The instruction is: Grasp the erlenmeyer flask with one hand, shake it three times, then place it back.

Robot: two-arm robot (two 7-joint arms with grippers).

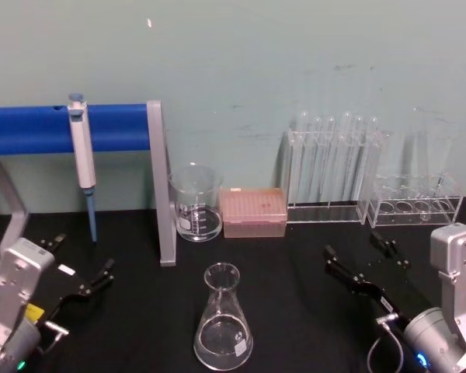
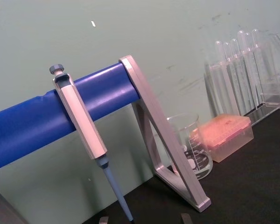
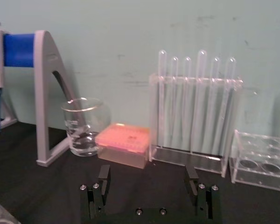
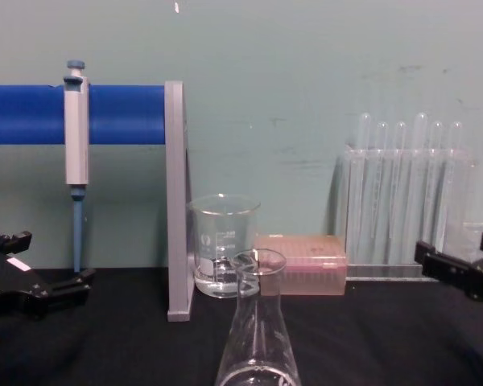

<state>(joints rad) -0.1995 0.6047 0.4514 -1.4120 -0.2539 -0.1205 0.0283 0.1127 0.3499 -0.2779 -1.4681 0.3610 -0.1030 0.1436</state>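
The erlenmeyer flask (image 1: 223,329) stands upright on the black tabletop (image 1: 295,311), between my claws. My right claw (image 1: 359,260) and left claw (image 1: 81,266) both rest spread, apart from it.

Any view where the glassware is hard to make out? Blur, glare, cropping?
Head view: the flask reads clearly against the black table, while the test tubes wash into the pale wall. Chest view: flask is cropped at the bottom edge and overlaps the beaker. Right wrist view: soft overall, the tubes look hazy. Left wrist view: tilted, tubes faint.
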